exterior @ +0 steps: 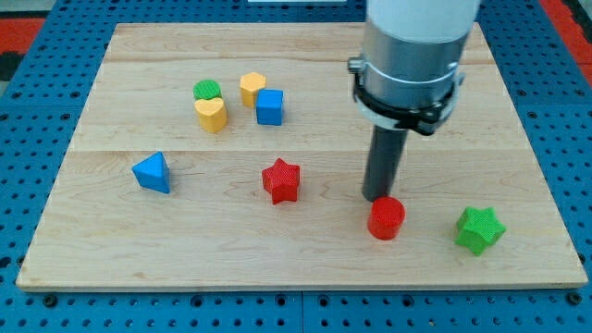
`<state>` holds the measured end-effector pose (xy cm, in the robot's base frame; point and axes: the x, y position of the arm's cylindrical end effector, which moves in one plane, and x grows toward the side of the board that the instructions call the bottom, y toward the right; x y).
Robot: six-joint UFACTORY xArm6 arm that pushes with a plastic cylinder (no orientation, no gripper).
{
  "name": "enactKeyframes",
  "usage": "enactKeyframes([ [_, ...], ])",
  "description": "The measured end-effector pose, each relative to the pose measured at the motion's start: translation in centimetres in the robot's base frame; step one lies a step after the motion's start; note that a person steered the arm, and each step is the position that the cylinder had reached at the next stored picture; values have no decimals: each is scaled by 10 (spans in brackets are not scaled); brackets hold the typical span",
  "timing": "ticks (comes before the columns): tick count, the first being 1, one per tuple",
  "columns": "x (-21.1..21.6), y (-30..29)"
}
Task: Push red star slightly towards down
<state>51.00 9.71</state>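
The red star (280, 180) lies on the wooden board (139, 250), a little left of the middle. My tip (377, 197) stands to the star's right, about a hundred pixels away, not touching it. The tip sits just above and left of a red cylinder (386, 218), close to or touching its top edge.
A green star (479, 229) lies at the lower right. A blue triangle (152, 173) is at the left. A cluster at the upper left holds a green cylinder (207, 90), a yellow heart (212, 114), a yellow hexagon (252, 88) and a blue cube (269, 106).
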Motion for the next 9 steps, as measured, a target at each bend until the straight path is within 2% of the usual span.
enactKeyframes([
  [2,10,10],
  [3,-20,-12],
  [5,-52,-137],
  [6,-52,-162],
  [9,-15,-80],
])
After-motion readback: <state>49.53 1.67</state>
